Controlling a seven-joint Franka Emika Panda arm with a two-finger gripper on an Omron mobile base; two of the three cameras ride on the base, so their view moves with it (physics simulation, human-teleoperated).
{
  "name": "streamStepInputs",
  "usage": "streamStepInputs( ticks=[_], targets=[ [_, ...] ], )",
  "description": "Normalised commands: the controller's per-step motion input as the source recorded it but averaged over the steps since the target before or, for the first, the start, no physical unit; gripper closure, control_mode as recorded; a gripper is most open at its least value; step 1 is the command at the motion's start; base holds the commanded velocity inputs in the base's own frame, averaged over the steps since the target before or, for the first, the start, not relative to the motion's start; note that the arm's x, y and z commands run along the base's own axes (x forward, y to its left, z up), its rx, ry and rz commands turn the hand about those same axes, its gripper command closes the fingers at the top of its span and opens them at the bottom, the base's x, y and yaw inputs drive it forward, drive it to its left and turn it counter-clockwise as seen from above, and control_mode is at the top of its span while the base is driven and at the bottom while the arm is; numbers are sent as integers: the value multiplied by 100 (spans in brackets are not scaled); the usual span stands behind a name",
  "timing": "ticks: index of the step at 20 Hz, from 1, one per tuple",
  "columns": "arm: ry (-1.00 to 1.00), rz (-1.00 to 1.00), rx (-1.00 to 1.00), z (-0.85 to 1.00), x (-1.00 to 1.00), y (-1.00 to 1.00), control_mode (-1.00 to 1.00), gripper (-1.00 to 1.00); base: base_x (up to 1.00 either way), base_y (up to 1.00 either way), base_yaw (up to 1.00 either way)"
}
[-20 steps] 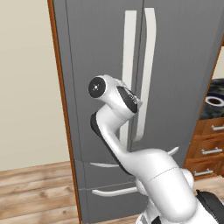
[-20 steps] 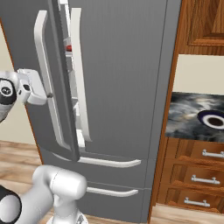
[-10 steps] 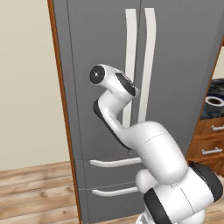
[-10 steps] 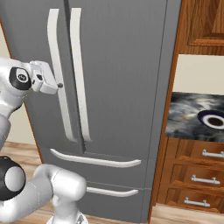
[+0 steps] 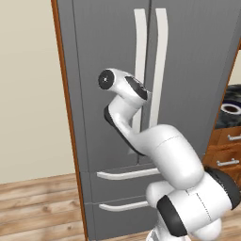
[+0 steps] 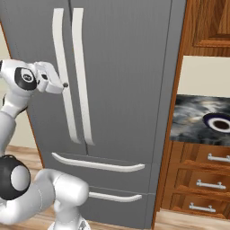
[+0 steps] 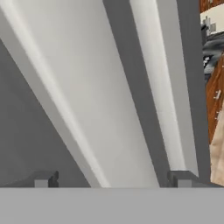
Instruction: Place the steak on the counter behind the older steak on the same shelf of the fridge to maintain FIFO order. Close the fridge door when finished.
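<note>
The grey fridge (image 5: 188, 56) (image 6: 130, 67) stands with both French doors shut. My gripper (image 6: 63, 84) (image 7: 111, 179) is open and sits right at the left fridge door's (image 5: 103, 47) (image 6: 38, 36) pale bar handle (image 5: 140, 47) (image 6: 60, 45) (image 7: 87, 87). In the hand view that handle runs close between the wide-apart fingertips (image 7: 43, 178). Both steaks and the shelf are hidden behind the shut doors. The dark marble counter (image 6: 197, 119) (image 5: 233, 101) lies to the fridge's right.
Two bottom drawers with bar handles (image 6: 99, 162) (image 5: 127, 174) sit below the doors. A wooden cabinet (image 6: 209, 22) hangs above the counter and wooden drawers (image 6: 202, 179) sit under it. A dark round item with a white ring (image 6: 218, 122) rests on the counter.
The left fridge door, ajar a second ago with shelves showing, has swung fully shut. My hand followed it and stays at its handle.
</note>
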Motion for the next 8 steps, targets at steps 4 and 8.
streamStepInputs(
  ticks=[4,8],
  targets=[
    [-6,0,0,0,50,-51,-100,-100,0,0,0],
    [-1,0,0,0,50,-43,-100,-100,0,0,0]
  ],
)
